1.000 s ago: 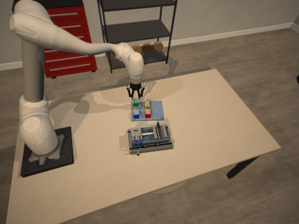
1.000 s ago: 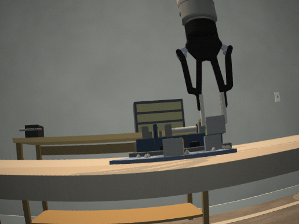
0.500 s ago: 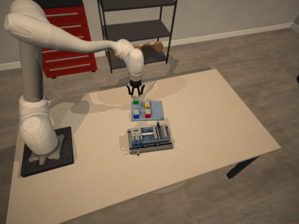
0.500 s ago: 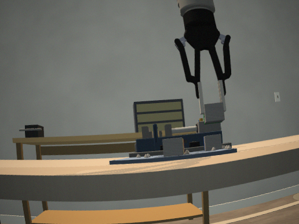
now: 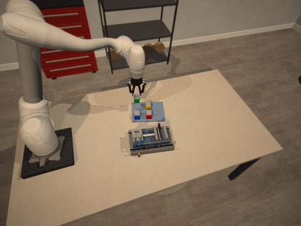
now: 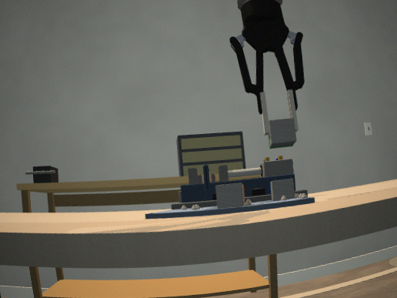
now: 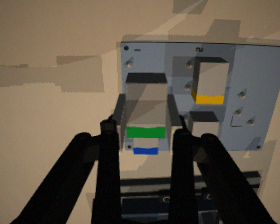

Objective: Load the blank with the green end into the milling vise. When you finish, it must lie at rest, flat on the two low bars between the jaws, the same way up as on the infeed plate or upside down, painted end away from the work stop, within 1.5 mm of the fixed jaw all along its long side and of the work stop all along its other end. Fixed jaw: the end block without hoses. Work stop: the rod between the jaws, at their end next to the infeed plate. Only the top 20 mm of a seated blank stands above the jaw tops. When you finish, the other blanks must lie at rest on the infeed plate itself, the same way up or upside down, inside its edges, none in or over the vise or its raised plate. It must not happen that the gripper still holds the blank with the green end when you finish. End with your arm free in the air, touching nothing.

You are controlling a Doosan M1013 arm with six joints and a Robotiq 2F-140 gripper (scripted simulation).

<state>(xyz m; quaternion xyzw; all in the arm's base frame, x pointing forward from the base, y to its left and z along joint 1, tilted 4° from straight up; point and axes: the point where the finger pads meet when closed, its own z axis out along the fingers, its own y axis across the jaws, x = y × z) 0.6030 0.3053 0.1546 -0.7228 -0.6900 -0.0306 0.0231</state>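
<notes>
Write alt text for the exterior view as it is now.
A black two-finger gripper holds a grey rectangular blank with a green end in the air above a flat blue infeed plate. Behind the plate stands a blue-and-grey milling vise.
</notes>
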